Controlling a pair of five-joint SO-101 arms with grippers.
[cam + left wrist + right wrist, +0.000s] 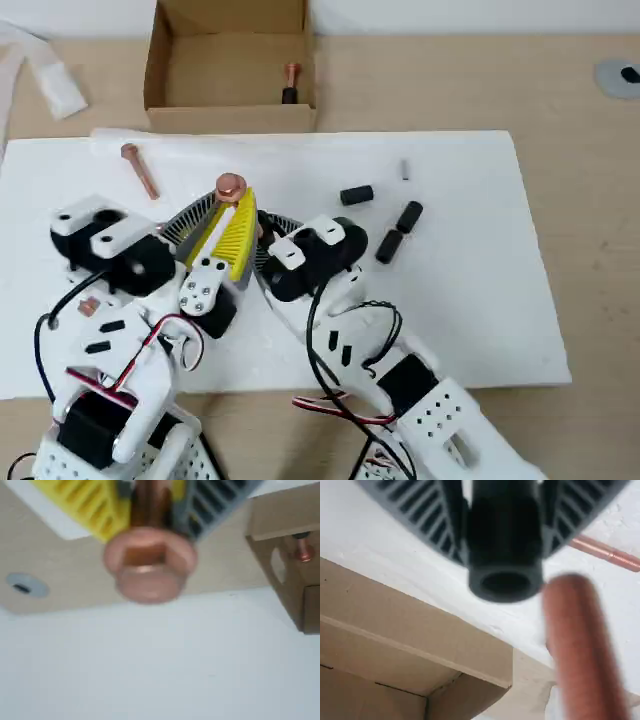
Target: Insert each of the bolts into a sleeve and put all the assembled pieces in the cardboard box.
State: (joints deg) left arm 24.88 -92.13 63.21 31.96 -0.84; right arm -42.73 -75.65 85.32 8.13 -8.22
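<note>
High view: three loose sleeves (357,195), spare bolt (140,170) nearby; left pincer (232,202) clamps bolt (230,186), right pincer (505,555) clamps sleeve (506,582).

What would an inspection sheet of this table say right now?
Surface: white sheet on a wooden table.
Job's things: bolt in the left gripper; sleeve in the right gripper, close beside that bolt's shank; loose bolt and three loose sleeves on the sheet; one assembled piece in the box.
Clutter: white scrap, grey disc, small grey pin.
Grippers: left shut on the bolt; right shut on the sleeve.
Cables: wires along both arms.
Surroundings: nothing seen.
</note>
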